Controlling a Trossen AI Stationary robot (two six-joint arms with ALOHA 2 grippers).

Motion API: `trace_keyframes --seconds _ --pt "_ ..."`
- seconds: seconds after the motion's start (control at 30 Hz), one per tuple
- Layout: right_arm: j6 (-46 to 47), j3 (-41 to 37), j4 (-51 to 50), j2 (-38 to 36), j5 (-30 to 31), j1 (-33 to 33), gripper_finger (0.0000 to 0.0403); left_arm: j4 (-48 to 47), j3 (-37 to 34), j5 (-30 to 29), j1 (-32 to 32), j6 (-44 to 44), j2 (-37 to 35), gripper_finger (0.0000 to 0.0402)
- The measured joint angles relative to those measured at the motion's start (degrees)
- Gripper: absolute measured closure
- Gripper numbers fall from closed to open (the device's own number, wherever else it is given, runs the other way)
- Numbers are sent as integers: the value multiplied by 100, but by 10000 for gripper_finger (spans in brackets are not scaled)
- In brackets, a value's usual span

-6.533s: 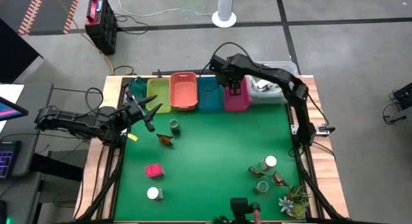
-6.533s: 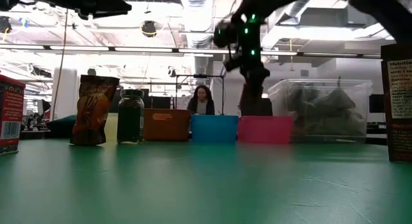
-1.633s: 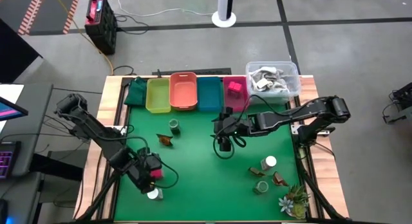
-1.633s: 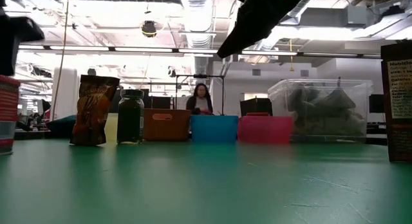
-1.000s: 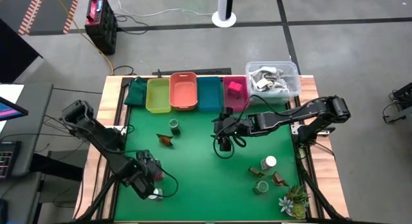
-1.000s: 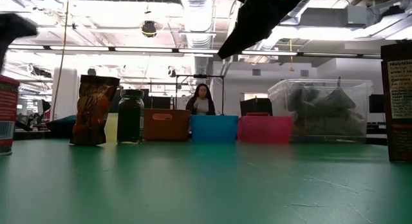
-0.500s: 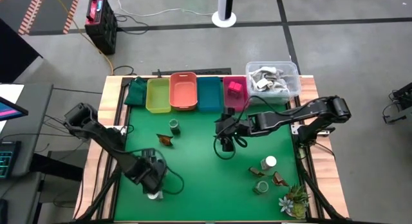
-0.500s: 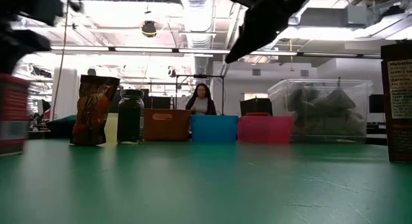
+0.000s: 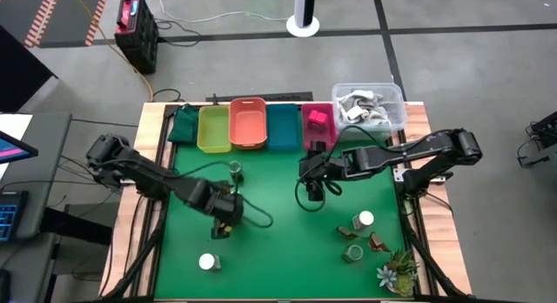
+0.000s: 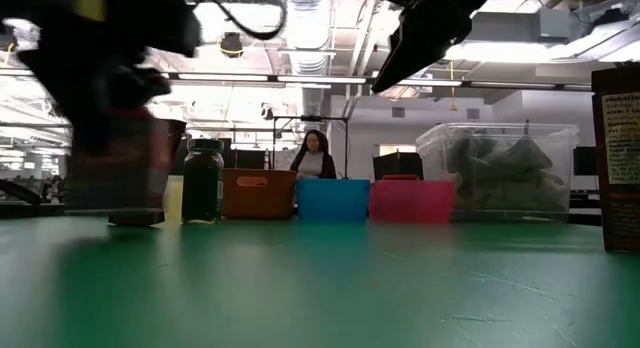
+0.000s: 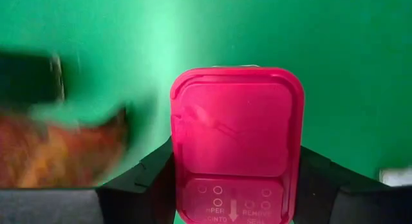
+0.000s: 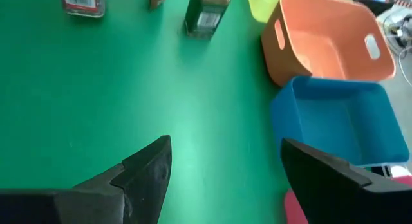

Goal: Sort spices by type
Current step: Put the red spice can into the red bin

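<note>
Left gripper: clamped on pink block, mid-left above the mat. Right gripper: fingers apart, near blue bin.

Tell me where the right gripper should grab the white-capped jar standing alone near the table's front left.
Judging from above, take the white-capped jar around its round cap, descending vertically. It seems to stand upright with open mat on every side, so any finger angle should fit. The right gripper hangs open mid-table, far off.

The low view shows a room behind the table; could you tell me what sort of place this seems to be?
Probably an open-plan lab or workshop office: exposed ceiling ducts with strip lighting, a person seated at a far desk, and a green-topped table with coloured bins, worked by two robot arms.
</note>
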Motion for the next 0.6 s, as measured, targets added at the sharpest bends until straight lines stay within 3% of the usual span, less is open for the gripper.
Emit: trace_keyframes --seconds 0.37,0.6 --pt "603 0 -278 17 0 208 85 1103 4 -51 770 1126 1 185" --pt "625 -45 -244 17 0 231 85 1544 11 -229 785 1365 1 139"
